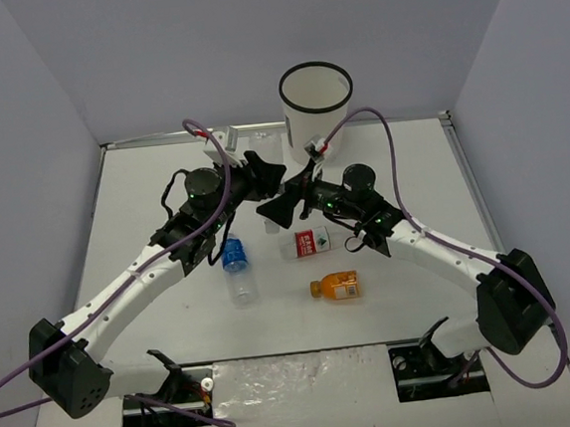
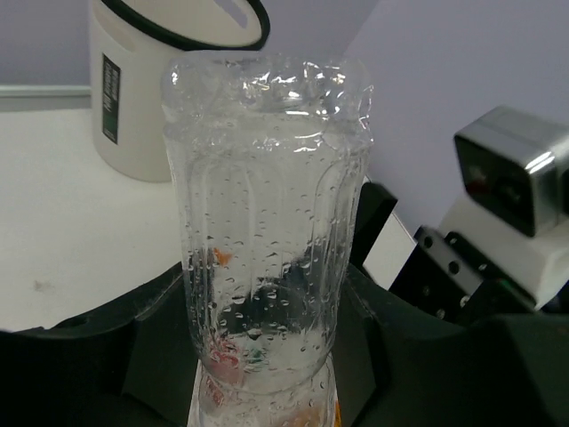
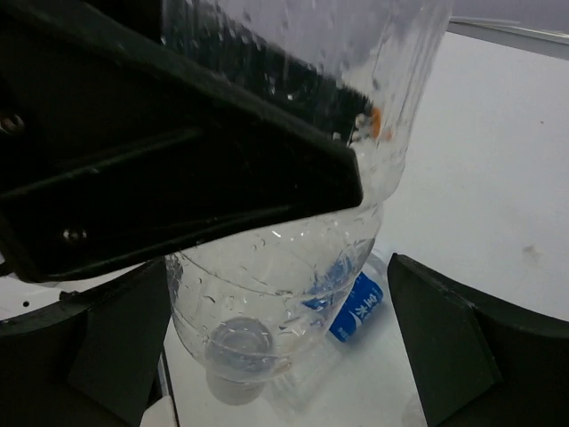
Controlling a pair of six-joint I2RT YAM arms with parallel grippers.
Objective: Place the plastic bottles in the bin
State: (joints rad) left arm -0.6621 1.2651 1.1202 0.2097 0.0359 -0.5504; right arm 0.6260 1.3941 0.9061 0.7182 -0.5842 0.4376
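Observation:
My left gripper [image 2: 267, 360] is shut on a plain clear bottle [image 2: 267, 222] wet with droplets, held off the table with its base toward the white, black-rimmed bin [image 2: 142, 107]. The right gripper [image 3: 276, 356] stands open, a finger [image 3: 444, 347] on either side of that bottle's [image 3: 276, 285] cap end, apart from it. From above, the two grippers [image 1: 267, 175] [image 1: 285, 208] meet in front of the bin [image 1: 308, 132]. On the table lie a blue-label bottle [image 1: 236, 268], a red-label bottle [image 1: 312, 241] and a short orange bottle [image 1: 335, 288].
The bin stands at the table's back edge against the wall. The left arm's black finger [image 3: 178, 151] fills the upper left of the right wrist view. The right wrist's camera housing [image 2: 511, 178] sits close to the held bottle. Purple cables arch over both arms.

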